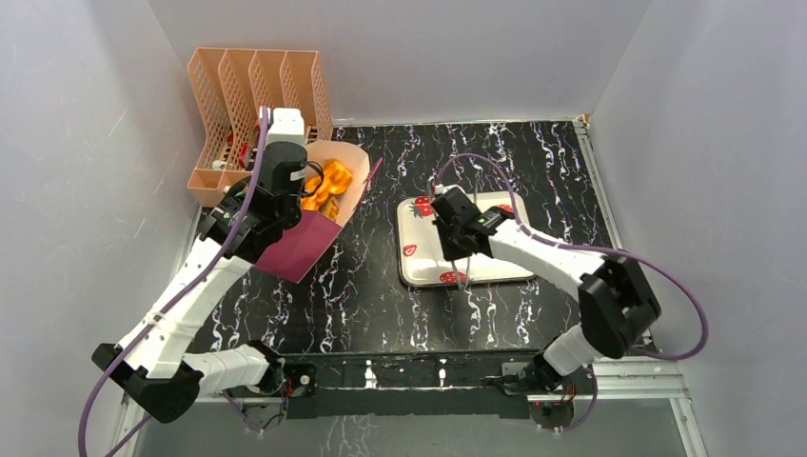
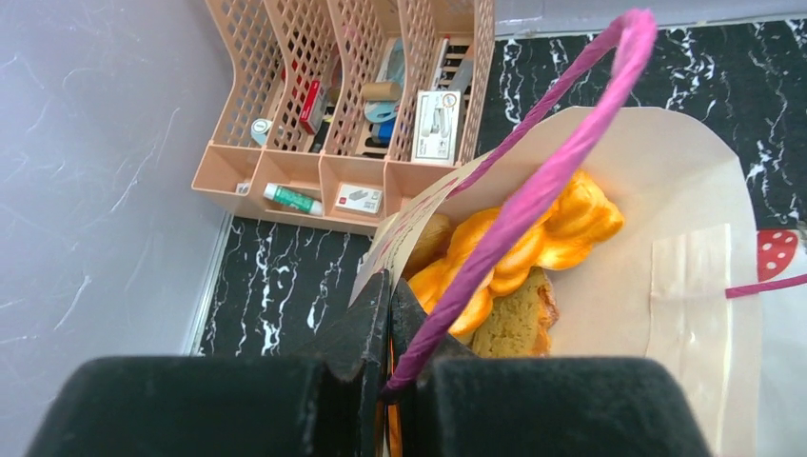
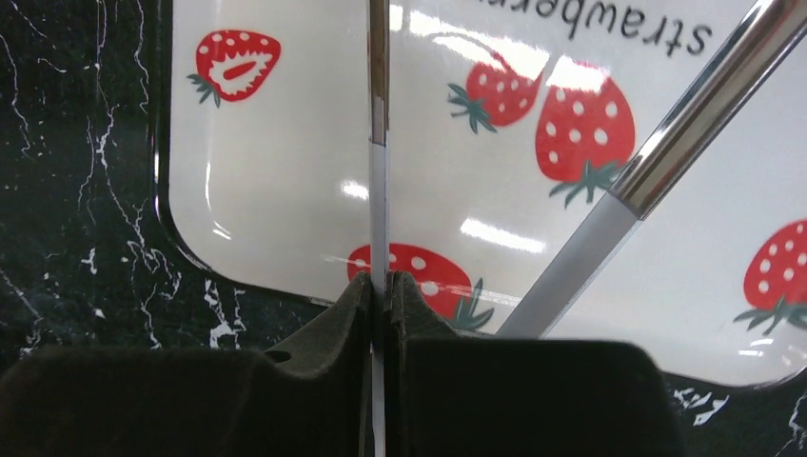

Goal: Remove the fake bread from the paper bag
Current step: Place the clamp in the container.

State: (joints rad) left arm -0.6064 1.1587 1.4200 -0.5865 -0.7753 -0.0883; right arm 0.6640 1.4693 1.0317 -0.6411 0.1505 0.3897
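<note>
The paper bag [image 1: 335,169] lies tilted with its mouth open toward the back, its magenta side [image 1: 305,249] facing forward. Fake bread [image 1: 328,186] lies inside it: a golden braided loaf [image 2: 533,238] and a brownish piece [image 2: 514,328]. My left gripper [image 1: 303,195] is shut on the bag's rim [image 2: 390,290], and the purple cord handle [image 2: 552,181] runs past its fingers. My right gripper [image 1: 459,255] is shut on one arm of metal tongs [image 3: 378,143] over a strawberry-print tray [image 3: 285,171]. The tongs' other arm [image 3: 666,162] slants to the right.
A peach plastic file rack [image 1: 252,95] with small items stands at the back left, close behind the bag; it also shows in the left wrist view [image 2: 352,95]. The tray [image 1: 495,268] lies mid-table on the black marbled top. Grey walls close three sides.
</note>
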